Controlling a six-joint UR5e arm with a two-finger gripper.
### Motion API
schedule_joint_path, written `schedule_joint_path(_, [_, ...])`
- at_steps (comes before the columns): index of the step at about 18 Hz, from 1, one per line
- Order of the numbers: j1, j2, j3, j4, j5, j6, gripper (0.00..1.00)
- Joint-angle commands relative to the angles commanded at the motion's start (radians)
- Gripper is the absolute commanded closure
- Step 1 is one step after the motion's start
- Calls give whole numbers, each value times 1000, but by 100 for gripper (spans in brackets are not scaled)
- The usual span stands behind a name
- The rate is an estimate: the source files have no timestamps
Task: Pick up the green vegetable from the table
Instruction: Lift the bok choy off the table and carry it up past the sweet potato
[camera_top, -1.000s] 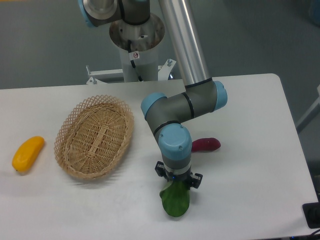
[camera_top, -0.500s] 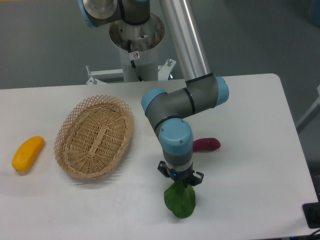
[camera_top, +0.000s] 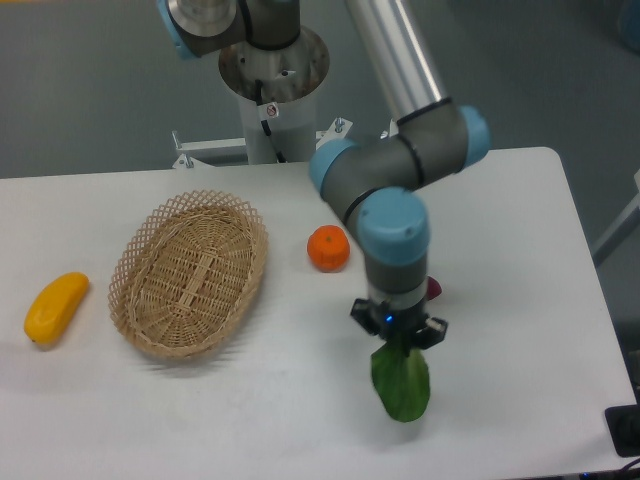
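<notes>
The green vegetable (camera_top: 402, 384) is a dark green leaf near the front edge of the white table (camera_top: 520, 260). Its stem end runs up into my gripper (camera_top: 398, 338), which points straight down and is shut on it. The leaf hangs below the fingers; I cannot tell whether its tip still touches the tabletop. The arm's wrist hides the stem end and most of the purple sweet potato (camera_top: 433, 289) behind it.
A wicker basket (camera_top: 188, 272) lies left of centre. A yellow fruit (camera_top: 55, 307) lies at the far left. An orange fruit (camera_top: 328, 248) sits just left of the arm. The robot's base column (camera_top: 272, 90) stands behind the table.
The arm has moved right with the green vegetable held in the gripper. The orange fruit, hidden before, now shows. The sweet potato is now mostly covered by the wrist.
</notes>
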Motion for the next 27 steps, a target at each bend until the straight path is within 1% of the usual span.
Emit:
schedule_joint_path(2, [38,11,17,-39,0,57,73])
schedule_joint_path(4, [71,11,32,-49,0,85,72])
schedule_joint_path(5, [94,11,46,-66,0,118,72])
schedule_joint_path(8, [130,5,77,-153,0,212,72])
schedule_joint_path(10, [157,5,89,-186,3,268,72])
schedule_joint_path(13, [184,-3,101,-190,2,330,72])
schedule_joint_path(15, [201,-3,98,-192,-8,361,73])
schedule_joint_path(18, [207,-5,101,-192,-17,416,74])
schedule_joint_path(27, [216,-8,100,-191,-40,405,74])
